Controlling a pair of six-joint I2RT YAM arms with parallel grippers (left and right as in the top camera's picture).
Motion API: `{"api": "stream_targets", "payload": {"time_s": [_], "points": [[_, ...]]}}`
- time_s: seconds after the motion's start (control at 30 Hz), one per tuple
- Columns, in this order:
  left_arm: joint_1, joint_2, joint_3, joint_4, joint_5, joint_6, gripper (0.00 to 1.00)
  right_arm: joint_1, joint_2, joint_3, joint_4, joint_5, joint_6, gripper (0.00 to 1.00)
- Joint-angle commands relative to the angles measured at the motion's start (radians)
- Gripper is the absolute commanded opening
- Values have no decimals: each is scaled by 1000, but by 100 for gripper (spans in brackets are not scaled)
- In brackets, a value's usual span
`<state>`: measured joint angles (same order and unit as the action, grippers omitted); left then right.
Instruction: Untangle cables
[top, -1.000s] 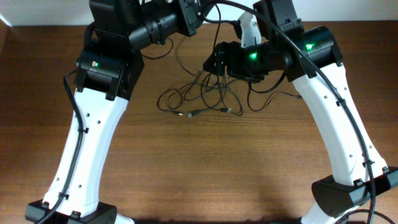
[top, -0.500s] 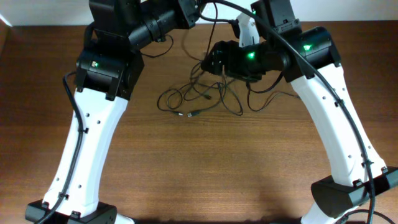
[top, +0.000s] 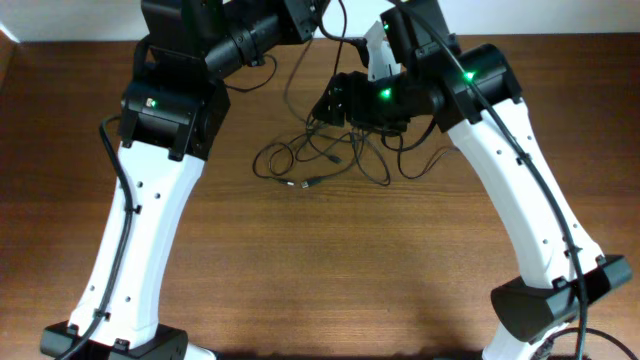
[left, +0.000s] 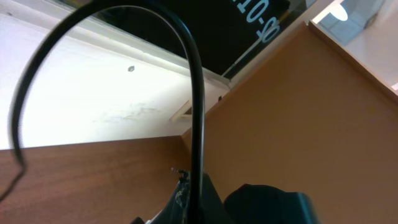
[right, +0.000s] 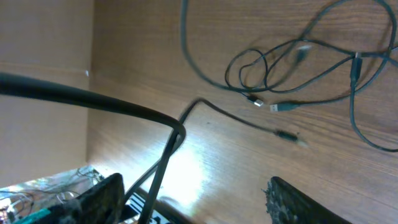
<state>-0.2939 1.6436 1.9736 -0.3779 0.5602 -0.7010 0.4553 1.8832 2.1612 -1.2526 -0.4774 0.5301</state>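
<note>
Cables (top: 325, 160) lie in a loose tangle on the far middle of the wooden bench (top: 380, 260), between the two white arms. Several thin black loops overlap there, and a silvery plug (top: 311, 184) sticks out at the near edge of the heap.

One strand (top: 292, 80) leaves the left side of the tangle and lifts off the bench toward the far edge, up to the left claw (top: 312, 18), which hangs high over the far side. In the left wrist view the strand arches overhead and comes straight down into the left claw (left: 202, 202). Its dark fingers sit close together around the strand, clenched on it.

The right claw (top: 326, 103) hovers high over the far right part of the tangle. From the right wrist its two fingers (right: 93, 199) stand wide apart at the bottom of the view, released and gripping nothing. Beyond them the cables (right: 292, 68) spread over the bench in loops, with two small plug ends (right: 277, 107) just beside each other and a third plug (right: 287, 134) near them.

A black cord (right: 93, 99) crosses close to that lens and bends down between the spread fingers. Whether it is one of the cables or an arm wire I cannot tell.
</note>
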Motion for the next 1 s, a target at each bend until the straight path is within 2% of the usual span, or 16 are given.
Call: {"api": "stream_targets", "payload": {"time_s": [0.0,0.43,0.63,0.87,0.97], "points": [[47,-25,2,-8,6,-6,0,-3,11,-3,-2,19,6,71],[106,-25,2,-5,92,-29,0,-2,43,-14,-44,98,5,70],[135,-25,2,-40,117,-27,0,-14,43,-14,-72,317,6,70],[222,-25,2,-186,117,0,0,-50,43,-14,-106,490,6,70],[262,-25,2,-209,116,68,0,-74,43,-14,-129,560,6,70]]}}
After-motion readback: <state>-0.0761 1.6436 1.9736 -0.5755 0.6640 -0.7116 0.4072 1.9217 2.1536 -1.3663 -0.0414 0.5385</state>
